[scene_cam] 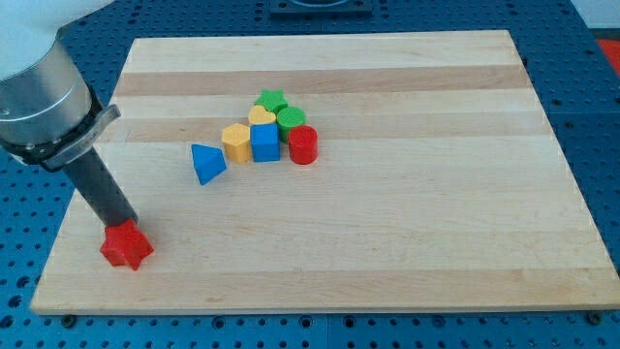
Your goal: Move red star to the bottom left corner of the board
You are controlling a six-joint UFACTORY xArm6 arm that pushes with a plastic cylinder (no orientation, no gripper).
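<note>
The red star [127,246] lies on the wooden board [387,242] near its bottom left corner, a short way in from the left and bottom edges. My tip [120,226] stands at the star's top edge, touching it or nearly so. The dark rod rises from there toward the view's top left, where the arm's grey body is.
A blue triangle [206,162] lies alone at centre left. To its right is a tight cluster: yellow hexagon [235,142], blue cube [264,142], red cylinder [303,145], yellow heart [262,116], green cylinder [291,119], green star [271,99].
</note>
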